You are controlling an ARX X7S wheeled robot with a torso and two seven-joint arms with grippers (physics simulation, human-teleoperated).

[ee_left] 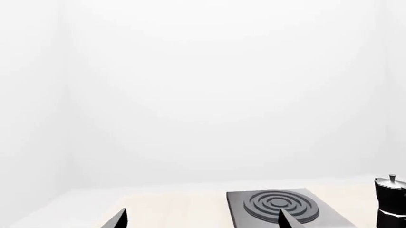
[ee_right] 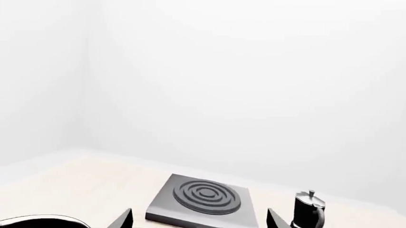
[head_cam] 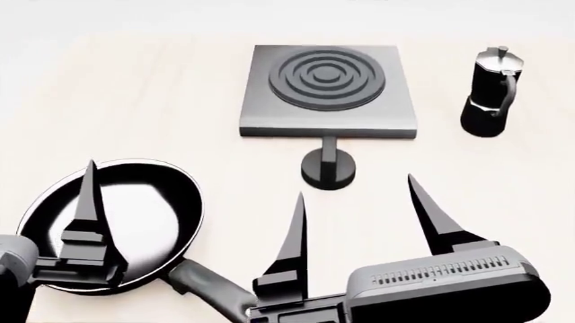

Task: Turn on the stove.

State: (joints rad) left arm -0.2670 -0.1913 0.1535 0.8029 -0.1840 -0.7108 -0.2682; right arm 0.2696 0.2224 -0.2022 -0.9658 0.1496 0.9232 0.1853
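The stove (head_cam: pixel 328 91) is a flat grey metal slab with dark ring burners, at the table's far middle. Its small round black knob (head_cam: pixel 328 168) sits just in front of the slab on a short stem. My right gripper (head_cam: pixel 356 186) is open and empty, with its fingertips on either side of the space just near of the knob, apart from it. My left gripper (ee_left: pixel 203 218) is open and empty; one finger (head_cam: pixel 88 208) shows over the frying pan. The stove also shows in the left wrist view (ee_left: pixel 279 206) and the right wrist view (ee_right: pixel 203 194). The knob is hidden in both wrist views.
A black frying pan (head_cam: pixel 117 222) lies at the near left, its handle pointing toward my right arm. A tall black moka pot (head_cam: pixel 489 91) stands right of the stove. The pale table (head_cam: pixel 144 101) ends at white walls behind.
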